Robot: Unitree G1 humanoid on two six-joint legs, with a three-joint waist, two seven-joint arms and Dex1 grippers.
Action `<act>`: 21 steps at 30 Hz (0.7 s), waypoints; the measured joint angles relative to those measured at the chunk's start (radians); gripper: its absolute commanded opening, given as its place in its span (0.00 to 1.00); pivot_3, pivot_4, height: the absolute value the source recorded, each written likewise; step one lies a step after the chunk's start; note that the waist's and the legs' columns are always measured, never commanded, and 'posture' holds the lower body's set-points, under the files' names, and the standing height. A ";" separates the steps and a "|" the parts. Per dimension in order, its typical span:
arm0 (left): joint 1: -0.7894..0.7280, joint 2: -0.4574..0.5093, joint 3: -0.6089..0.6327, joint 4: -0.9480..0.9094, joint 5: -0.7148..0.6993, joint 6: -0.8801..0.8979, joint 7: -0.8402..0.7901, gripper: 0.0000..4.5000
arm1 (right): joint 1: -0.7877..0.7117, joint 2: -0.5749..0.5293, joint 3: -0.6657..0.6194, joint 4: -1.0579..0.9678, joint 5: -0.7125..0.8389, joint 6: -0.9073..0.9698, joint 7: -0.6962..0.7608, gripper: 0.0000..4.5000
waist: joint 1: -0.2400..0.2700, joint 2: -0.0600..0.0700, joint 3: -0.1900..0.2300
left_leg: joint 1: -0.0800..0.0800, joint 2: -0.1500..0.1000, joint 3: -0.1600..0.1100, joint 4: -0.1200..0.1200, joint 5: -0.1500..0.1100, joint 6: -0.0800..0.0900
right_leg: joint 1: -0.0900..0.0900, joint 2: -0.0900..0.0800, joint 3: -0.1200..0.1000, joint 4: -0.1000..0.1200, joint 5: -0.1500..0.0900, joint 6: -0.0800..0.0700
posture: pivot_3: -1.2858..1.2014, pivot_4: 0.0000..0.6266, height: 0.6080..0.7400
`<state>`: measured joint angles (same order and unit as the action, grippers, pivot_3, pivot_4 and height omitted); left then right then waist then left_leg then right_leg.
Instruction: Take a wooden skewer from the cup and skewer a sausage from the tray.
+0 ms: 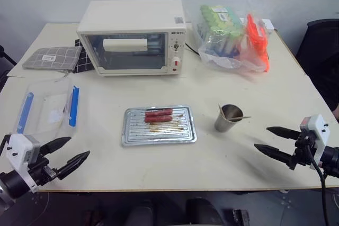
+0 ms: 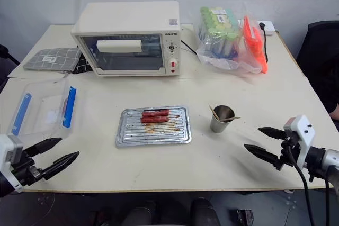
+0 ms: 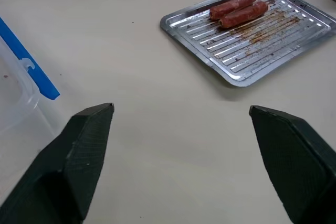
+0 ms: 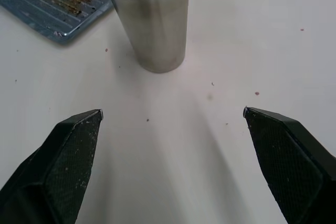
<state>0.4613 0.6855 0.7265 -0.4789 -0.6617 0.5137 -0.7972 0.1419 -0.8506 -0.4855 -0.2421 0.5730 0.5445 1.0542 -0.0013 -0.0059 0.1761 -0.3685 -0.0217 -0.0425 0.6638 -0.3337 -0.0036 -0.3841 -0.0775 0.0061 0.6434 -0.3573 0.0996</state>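
The right gripper (image 1: 269, 140) hangs over the near right part of the table (image 1: 254, 93), its two black fingers (image 4: 68, 150) spread wide with nothing between them. In its wrist view the cup (image 4: 152, 22) stands straight ahead between the finger lines, apart from them, with bare tabletop in the gap. Seen from the head, the cup (image 1: 229, 118) sits at about 10 o'clock from this gripper, and two skewers (image 1: 223, 114) lean out of it, one toward 11 o'clock, one toward 3 o'clock.

The left gripper (image 1: 71, 152) hovers at the near left edge, its fingers (image 3: 79, 156) also fully apart and empty. The tray (image 1: 159, 125) lies between 2 and 3 o'clock from it, well apart, near the table's middle and just left of the cup. Two sausages (image 1: 159, 115) lie side by side along the tray's far edge, touching each other; brown grease marks the ridges beside them.

A clear box (image 1: 45, 112) with blue clips rests just beyond the left gripper, at 12 o'clock from it. Nothing stands between either gripper and the cup or tray.

Farther back, a white toaster oven (image 1: 132, 38) stands at 12 o'clock from the tray. A grey checked pouch (image 1: 53, 57) lies to its left, and a plastic bag (image 1: 233, 38) with green and orange items to its right.
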 measured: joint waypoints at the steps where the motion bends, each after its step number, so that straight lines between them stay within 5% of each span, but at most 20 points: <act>1: -0.002 -0.003 -0.001 -0.001 -0.001 0.001 0.004 1.00 | 0.000 0.000 0.000 0.000 -0.001 0.000 -0.003 1.00 | 0.000 0.000 0.000 | 0.000 0.000 0.000 0.000 0.000 0.000 | 0.000 0.000 0.000 0.000 0.000 0.000 | 0.52 0.24 1.00; 11: -0.082 -0.007 -0.042 -0.053 -0.104 0.078 0.033 1.00 | -0.028 0.094 -0.005 -0.016 0.041 0.030 -0.146 1.00 | 0.000 0.000 0.000 | 0.000 0.000 -0.001 0.000 0.000 0.000 | 0.000 0.000 0.000 0.000 0.000 0.000 | 0.52 0.24 1.00; 21: -0.360 0.136 -0.212 -0.065 -0.307 0.209 -0.026 1.00 | -0.095 0.234 -0.028 -0.123 0.195 0.136 -0.370 1.00 | 0.000 0.001 0.000 | 0.000 -0.001 -0.002 0.000 0.001 -0.001 | 0.000 0.000 -0.001 0.001 0.000 0.000 | 0.52 0.24 1.00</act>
<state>0.1013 0.8217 0.5149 -0.5443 -0.9689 0.7225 -0.8231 0.0471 -0.6165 -0.5139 -0.3648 0.7682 0.6809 0.6844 -0.0008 -0.0048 0.1757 -0.3686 -0.0222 -0.0445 0.6637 -0.3332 -0.0046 -0.3840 -0.0773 0.0052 0.6441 -0.3573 0.0996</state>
